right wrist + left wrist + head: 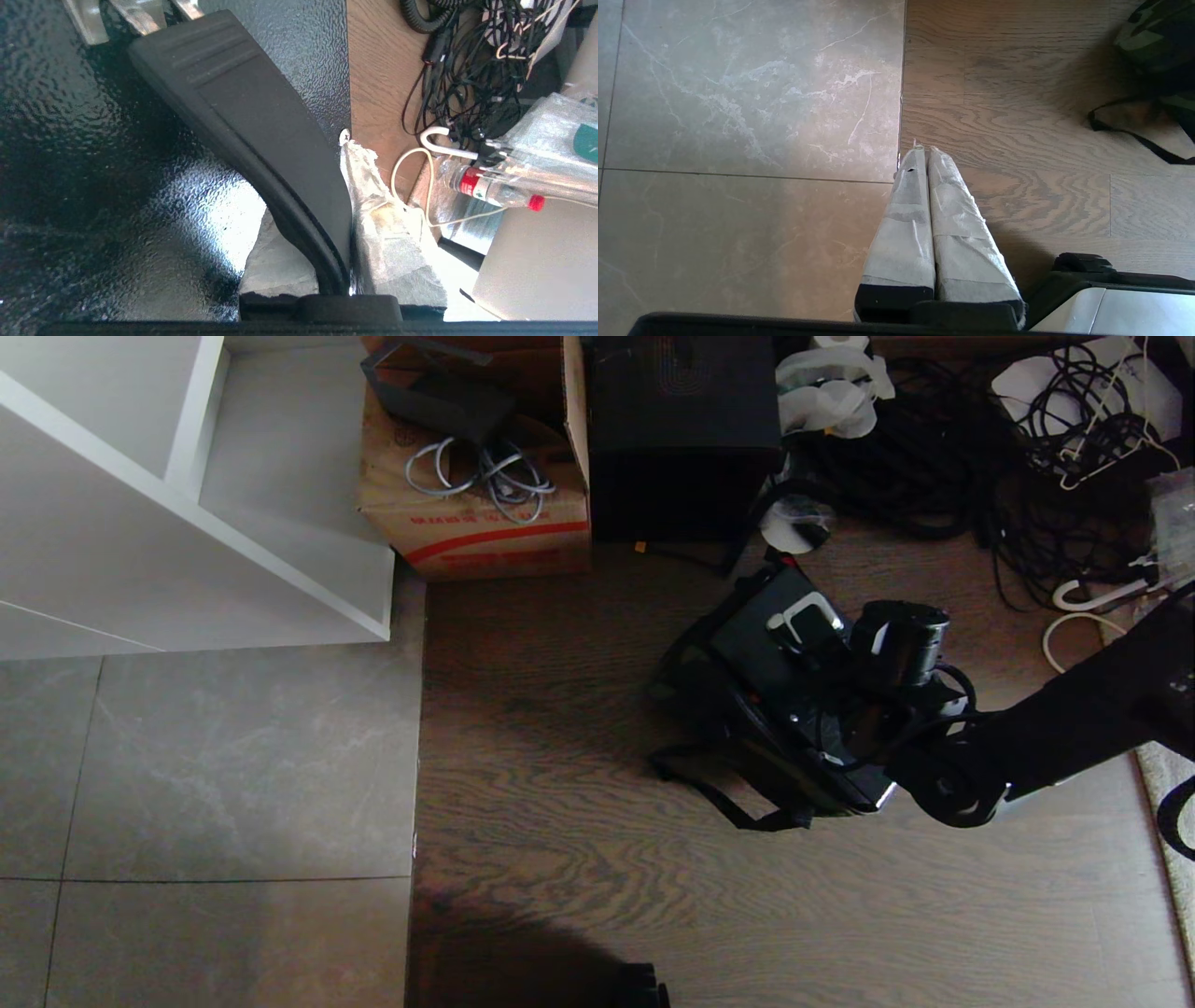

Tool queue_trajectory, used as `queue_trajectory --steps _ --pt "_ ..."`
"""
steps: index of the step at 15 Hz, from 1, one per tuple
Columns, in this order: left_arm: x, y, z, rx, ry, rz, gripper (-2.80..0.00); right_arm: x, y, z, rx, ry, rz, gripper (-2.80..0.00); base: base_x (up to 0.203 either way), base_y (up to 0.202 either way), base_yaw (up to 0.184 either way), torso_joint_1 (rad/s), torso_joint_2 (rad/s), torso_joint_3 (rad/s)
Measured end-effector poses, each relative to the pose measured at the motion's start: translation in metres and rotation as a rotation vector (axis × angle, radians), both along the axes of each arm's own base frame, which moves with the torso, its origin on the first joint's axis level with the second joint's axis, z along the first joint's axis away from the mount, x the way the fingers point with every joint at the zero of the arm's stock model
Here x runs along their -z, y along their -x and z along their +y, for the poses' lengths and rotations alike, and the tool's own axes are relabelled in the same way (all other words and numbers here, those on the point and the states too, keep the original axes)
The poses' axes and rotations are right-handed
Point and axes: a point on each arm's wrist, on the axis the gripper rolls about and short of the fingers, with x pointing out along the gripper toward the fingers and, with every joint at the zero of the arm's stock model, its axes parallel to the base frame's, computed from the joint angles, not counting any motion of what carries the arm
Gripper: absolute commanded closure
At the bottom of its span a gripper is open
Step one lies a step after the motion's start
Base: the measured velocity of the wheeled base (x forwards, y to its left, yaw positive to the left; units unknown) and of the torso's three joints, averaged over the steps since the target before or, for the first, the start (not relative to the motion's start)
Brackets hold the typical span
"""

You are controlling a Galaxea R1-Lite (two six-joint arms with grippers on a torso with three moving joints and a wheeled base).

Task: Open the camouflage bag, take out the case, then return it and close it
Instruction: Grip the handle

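Head view: the right tool (864, 728) is at the case (784, 644), which lies tilted over the camouflage bag (695, 709) on the wooden floor (560, 756).
Right tool grip: in the right wrist view its taped fingers (387, 233) are clamped on the case's black handle (261, 140), one on each side.
Left tool: the left tool (924, 154) hangs over the seam between tile and wood, fingers pressed together, holding nothing.
Bag strap: the black strap (1134, 135) trails on the wood.
Nearby: a cardboard carton (476, 476) and a black box (681, 439) stand behind the bag; tangled cables (980, 476) lie to the right.
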Motion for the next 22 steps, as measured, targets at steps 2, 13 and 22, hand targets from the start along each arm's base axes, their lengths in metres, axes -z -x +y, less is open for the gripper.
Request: queue_trajectory --steps 2,13,22 --pt "0.0 0.0 0.0 -0.001 0.0 0.0 0.0 0.002 -0.002 0.001 -0.001 0.001 0.002 0.0 0.0 0.0 0.0 0.0 0.0 0.0" --pt "0.0 0.0 0.0 0.0 0.0 0.0 0.0 -0.003 -0.013 0.006 -0.01 -0.007 -0.045 0.0 0.0 0.0 0.0 0.0 0.0 0.0" --pt "0.0 0.0 0.0 0.001 -0.012 -0.002 0.0 -0.002 -0.014 0.006 -0.009 -0.005 -0.041 0.0 0.0 0.0 0.0 0.0 0.0 0.0"
